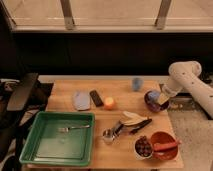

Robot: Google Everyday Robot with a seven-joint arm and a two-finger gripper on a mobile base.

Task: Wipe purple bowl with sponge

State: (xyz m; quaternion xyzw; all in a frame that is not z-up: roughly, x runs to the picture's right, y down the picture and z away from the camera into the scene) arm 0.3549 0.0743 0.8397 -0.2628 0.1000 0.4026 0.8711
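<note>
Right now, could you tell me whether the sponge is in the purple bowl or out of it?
In it: the sponge sits inside the purple bowl, with the gripper on it at the bowl's right rim.

**How many things there are**

There is one wooden table [120,150]. On it are three bowls: one purple bowl [151,103], one orange-red bowl [165,145] and one small white bowl with dark round fruit. There is one light-blue sponge [154,95] at the purple bowl. There is one gripper [161,97], right at the purple bowl, by the sponge. There is one green tray [35,145] with one fork [72,128] in it. There is one small blue cup [136,83], one flat grey-blue cloth [81,100], one dark block [96,98] and one orange ball-shaped thing [109,103].
</note>
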